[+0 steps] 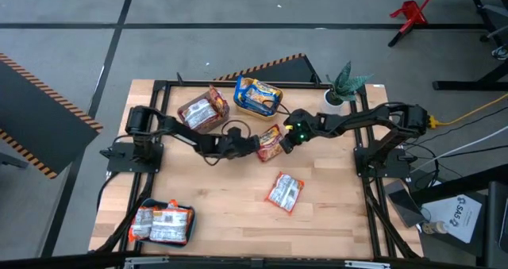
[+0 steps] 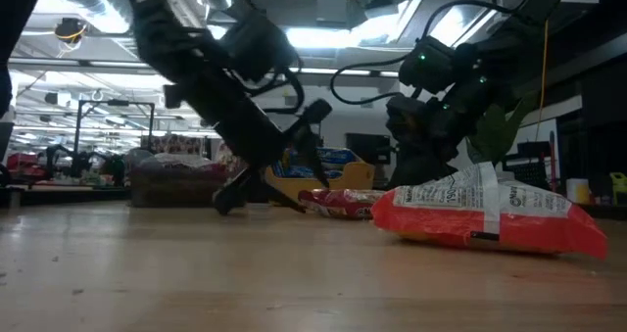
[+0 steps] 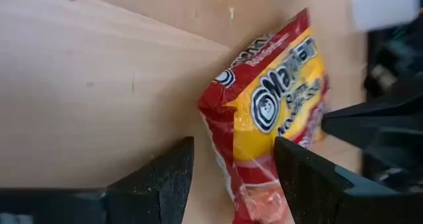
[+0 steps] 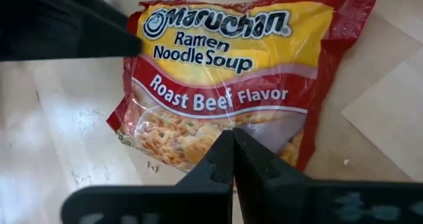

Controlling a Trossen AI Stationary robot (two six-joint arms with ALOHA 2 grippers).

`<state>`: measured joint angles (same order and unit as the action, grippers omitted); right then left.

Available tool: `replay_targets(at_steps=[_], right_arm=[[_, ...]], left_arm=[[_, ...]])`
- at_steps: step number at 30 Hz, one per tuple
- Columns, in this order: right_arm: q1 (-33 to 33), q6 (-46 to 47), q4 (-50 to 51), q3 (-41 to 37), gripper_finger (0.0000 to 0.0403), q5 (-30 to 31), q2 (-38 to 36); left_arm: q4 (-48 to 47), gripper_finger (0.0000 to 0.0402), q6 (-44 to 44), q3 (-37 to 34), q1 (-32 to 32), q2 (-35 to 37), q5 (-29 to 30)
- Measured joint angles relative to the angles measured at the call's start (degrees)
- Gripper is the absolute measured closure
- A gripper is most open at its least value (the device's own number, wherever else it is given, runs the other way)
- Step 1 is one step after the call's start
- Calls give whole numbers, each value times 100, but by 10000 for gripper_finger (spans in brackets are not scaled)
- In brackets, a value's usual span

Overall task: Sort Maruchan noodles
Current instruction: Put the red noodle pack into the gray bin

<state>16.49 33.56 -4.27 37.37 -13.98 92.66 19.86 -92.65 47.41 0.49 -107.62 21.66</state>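
A red-and-yellow Maruchan noodle packet point(image 1: 270, 144) point(image 4: 225, 72) lies flat on the wooden table near its middle. My left gripper point(image 1: 252, 147) point(image 3: 231, 151) comes from the table's left and is open, with one finger on each side of the packet's end point(image 3: 251, 184). My right gripper point(image 1: 284, 142) point(image 4: 232, 135) comes from the right, shut, with its tips over the packet's clear lower part. A second, orange-red and white packet point(image 1: 284, 192) point(image 2: 490, 214) lies flat nearer the front edge. My left gripper has the packet's end between its open fingers; one finger point(image 3: 297, 171) stands close against the packet's face, and I cannot tell whether it touches. My right gripper slants down from the table's right with its shut tips over the packet's clear lower part point(image 4: 211, 128), but I cannot tell whether they touch it.
A dark brown bin point(image 1: 225, 106) and a yellow bin point(image 1: 240, 90), both holding packets, stand at the far side. Silver-white packets point(image 1: 163, 223) sit at the near left corner. A potted plant point(image 1: 343, 90) is at the far right. Bare wood lies in front of the grippers.
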Motion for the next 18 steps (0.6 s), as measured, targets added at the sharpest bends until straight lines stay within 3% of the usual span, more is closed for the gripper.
replay_targets(at_steps=[3, 7, 18], right_arm=[[-1, -68, -49, 0, 403, -19, 2], [0, -103, -166, -7, 403, -85, 7], [-2, -252, -216, -13, 403, -410, 18]], left_arm=[[-313, 192, 479, 237, 84, -23, -356], [-387, 174, 903, 410, 132, -23, -301], [-362, 140, 312, 556, 197, -489, -344]])
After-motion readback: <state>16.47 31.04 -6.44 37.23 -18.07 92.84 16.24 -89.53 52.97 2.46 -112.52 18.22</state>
